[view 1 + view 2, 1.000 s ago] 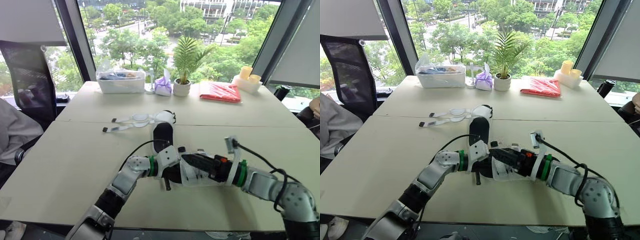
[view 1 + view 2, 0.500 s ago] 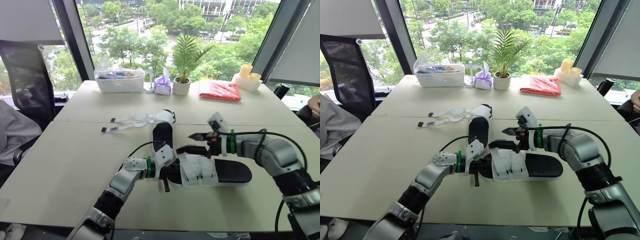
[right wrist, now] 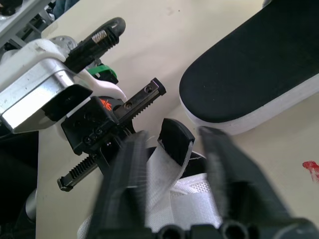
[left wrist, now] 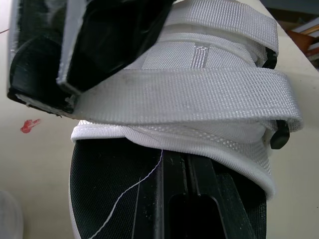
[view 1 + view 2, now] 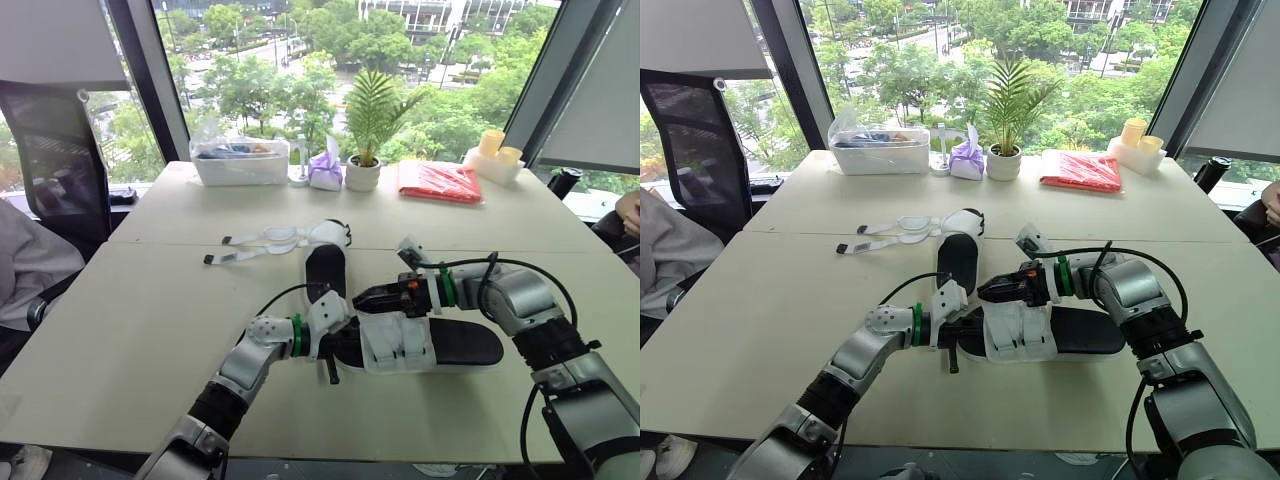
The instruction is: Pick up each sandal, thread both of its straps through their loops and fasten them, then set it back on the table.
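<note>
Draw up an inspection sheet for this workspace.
Surface: beige table, sandals in the middle.
Job's things: near sandal flat, white straps across it; far sandal with loose straps spread on the table.
Clutter: plastic box, purple bag, potted plant, red packet, yellow cups along the far edge.
Grippers: left hand shut on the near sandal's strapped end; right hand open around a strap end.
Cables: black cable at the left arm, another at the right.
Surroundings: windows, office chair, a person's sleeve.
</note>
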`<state>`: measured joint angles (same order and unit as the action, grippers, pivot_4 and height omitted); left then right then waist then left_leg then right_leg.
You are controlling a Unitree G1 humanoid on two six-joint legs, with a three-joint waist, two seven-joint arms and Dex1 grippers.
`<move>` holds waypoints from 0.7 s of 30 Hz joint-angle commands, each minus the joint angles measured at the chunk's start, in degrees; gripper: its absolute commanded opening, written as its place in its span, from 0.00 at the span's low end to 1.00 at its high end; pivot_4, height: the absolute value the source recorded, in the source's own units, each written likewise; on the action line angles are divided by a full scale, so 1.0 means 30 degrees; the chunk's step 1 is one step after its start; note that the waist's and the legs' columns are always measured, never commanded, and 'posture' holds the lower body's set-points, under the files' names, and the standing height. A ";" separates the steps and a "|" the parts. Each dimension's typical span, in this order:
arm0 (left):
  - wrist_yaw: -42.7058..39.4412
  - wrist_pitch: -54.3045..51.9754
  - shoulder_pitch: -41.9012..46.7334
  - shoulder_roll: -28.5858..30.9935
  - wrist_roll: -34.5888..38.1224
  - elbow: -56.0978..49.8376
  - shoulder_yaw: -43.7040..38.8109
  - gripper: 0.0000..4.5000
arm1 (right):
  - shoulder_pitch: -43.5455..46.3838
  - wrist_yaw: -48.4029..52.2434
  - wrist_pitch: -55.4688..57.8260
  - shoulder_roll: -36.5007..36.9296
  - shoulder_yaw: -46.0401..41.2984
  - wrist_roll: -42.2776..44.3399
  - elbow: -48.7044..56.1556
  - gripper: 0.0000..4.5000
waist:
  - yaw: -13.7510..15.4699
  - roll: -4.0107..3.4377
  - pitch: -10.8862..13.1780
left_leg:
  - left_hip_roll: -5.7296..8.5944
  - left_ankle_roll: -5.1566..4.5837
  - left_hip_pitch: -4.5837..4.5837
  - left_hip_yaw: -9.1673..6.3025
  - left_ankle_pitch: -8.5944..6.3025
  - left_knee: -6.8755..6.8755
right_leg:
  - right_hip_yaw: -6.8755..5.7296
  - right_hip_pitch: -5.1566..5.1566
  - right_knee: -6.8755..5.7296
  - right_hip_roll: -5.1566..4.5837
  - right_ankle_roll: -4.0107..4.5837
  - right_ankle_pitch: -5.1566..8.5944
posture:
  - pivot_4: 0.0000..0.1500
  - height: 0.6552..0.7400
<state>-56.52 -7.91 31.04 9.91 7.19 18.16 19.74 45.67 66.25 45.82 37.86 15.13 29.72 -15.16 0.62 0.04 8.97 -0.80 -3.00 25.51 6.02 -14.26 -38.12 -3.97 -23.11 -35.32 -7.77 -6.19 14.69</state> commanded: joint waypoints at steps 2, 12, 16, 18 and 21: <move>0.0340 -0.0179 -0.0478 -0.0050 -0.0398 0.0361 0.0255 0.00 | 0.0529 0.0269 0.0629 -0.0119 -0.1673 0.0616 0.0481 0.01 | 0.0038 0.0000 0.0000 | -0.0002 0.0009 0.0000 -0.0006 0.0003 0.0000 | 0.0000 -0.0006 -0.0001 -0.0005 0.0004 -0.0003 | 1.00 1.00; 0.0308 -0.0353 -0.0712 0.0061 -0.0470 0.0222 0.0391 0.00 | 0.0019 -0.1767 0.2182 -0.0301 -0.4103 0.0697 0.0174 0.01 | -0.0115 -0.0003 -0.0001 | -0.0013 0.0041 -0.0002 -0.0007 0.0007 0.0011 | 0.0002 -0.0023 -0.0004 -0.0021 0.0037 -0.0024 | 1.00 1.00; 0.0345 -0.0351 -0.0660 -0.0008 -0.0516 0.0289 0.0445 0.00 | -0.0317 -0.3009 0.2033 -0.0579 -0.3258 -0.0620 -0.0269 0.01 | -0.0153 -0.0008 -0.0004 | -0.0015 0.0039 -0.0004 -0.0005 0.0010 0.0016 | 0.0003 -0.0026 -0.0006 -0.0018 0.0038 -0.0024 | 1.00 1.00; 0.0367 -0.0364 -0.0620 -0.0014 -0.0526 0.0290 0.0436 0.00 | -0.0435 -0.3400 0.1850 -0.0552 -0.2607 -0.1513 -0.0514 0.01 | -0.0146 -0.0009 -0.0005 | -0.0015 0.0039 -0.0009 -0.0005 0.0011 0.0016 | 0.0003 -0.0030 -0.0005 -0.0017 0.0039 -0.0023 | 1.00 1.00; 0.0372 -0.0355 -0.0602 0.0022 -0.0526 0.0259 0.0426 0.00 | -0.0754 -0.3320 0.1020 -0.0314 -0.1290 -0.2899 -0.0566 0.01 | -0.0169 -0.0012 -0.0007 | -0.0015 0.0039 -0.0024 -0.0004 0.0011 0.0015 | 0.0003 -0.0036 -0.0004 -0.0015 0.0041 -0.0023 | 1.00 1.00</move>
<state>-55.31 -7.95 30.11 9.56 7.12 17.73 19.66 43.92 57.59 50.52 35.98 9.80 24.62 -16.53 0.11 0.00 8.95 -0.84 -2.88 25.38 6.00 -14.23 -38.07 -3.96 -23.24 -35.32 -7.81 -6.06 14.62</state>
